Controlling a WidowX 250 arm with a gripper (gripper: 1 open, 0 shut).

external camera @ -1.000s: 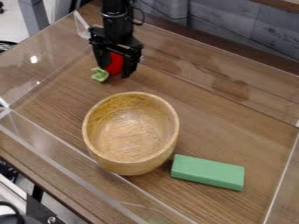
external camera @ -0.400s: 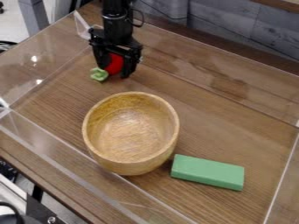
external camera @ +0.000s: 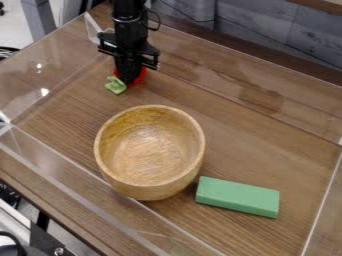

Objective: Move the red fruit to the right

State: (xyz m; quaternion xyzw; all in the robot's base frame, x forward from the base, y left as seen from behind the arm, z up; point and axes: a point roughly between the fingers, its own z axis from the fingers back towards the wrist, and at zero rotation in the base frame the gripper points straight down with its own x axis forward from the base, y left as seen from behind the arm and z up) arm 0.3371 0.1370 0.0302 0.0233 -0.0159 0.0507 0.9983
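The red fruit [external camera: 128, 74] lies on the wooden table at the back left, with its green leafy cap [external camera: 116, 86] poking out to the lower left. My black gripper [external camera: 130, 70] points straight down over it, and its fingers are shut on the fruit's red body. Most of the fruit is covered by the fingers; some red shows on both sides of them, mostly to their right.
A large wooden bowl [external camera: 150, 151] sits in the middle of the table, just in front of the gripper. A flat green block [external camera: 238, 196] lies at the front right. Clear plastic walls [external camera: 40, 90] enclose the table on all sides.
The fingers, spread wide around the fruit in the earlier frames, have closed in on it. The arm stays in the same spot.
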